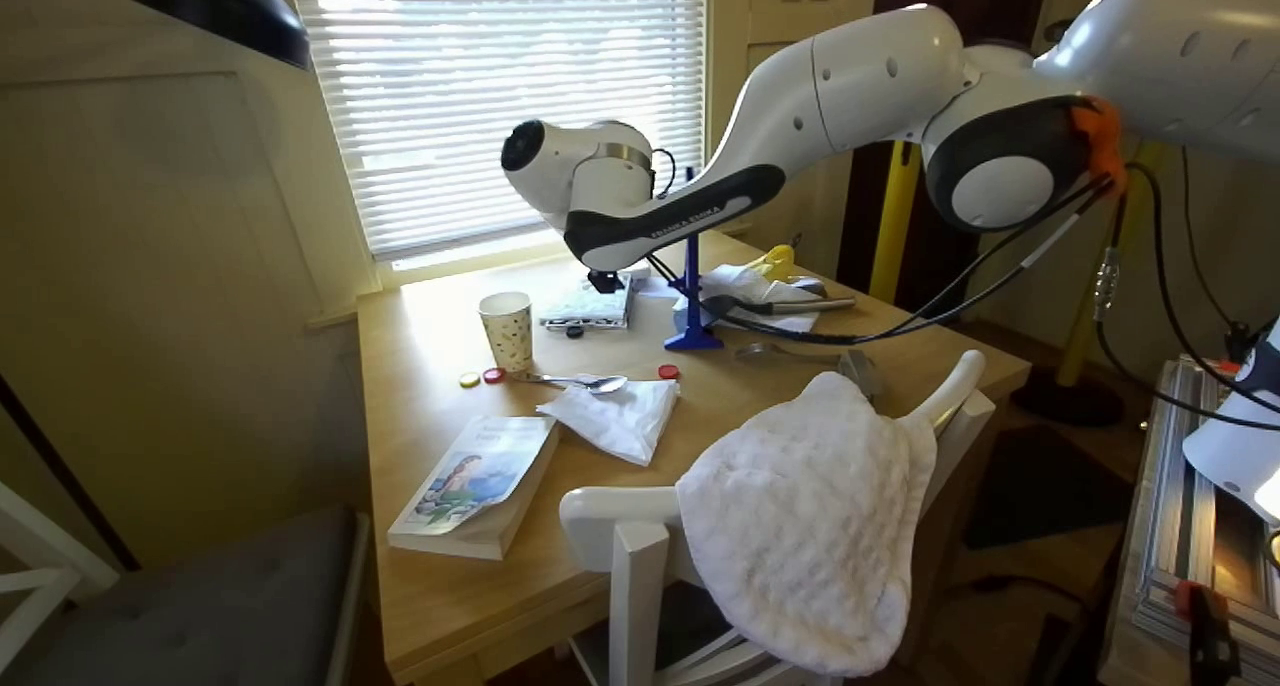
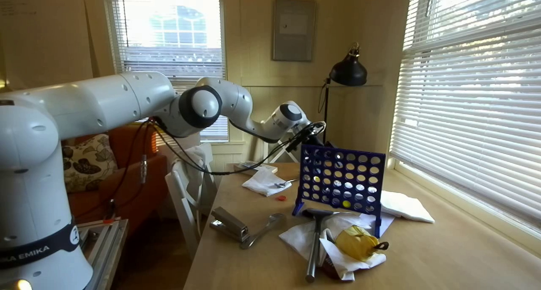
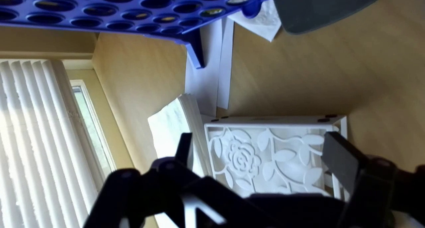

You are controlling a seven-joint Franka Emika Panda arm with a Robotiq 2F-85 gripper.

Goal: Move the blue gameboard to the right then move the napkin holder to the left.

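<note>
Two fingers of the claw (image 3: 262, 151) are standing wide apart, grasping nothing, and in the wrist view they are showing on either side of the white napkin holder (image 3: 244, 160); whether they are touching it I cannot tell. In an exterior view the blue gameboard (image 1: 692, 266) is standing upright on the worktop (image 1: 425, 336), right of the holder, so I am judging its move probably finished and the holder as the step in hand. I am aiming to sink straight down until both are reaching past the patterned face, making sure the finger at left in the wrist view is catching the frame and not only the napkins (image 3: 169, 125), which could bunch or slip. I am planning a gentle squeeze, a slight lift, then a leftward path on the far side of the paper cup (image 1: 508, 331).
</note>
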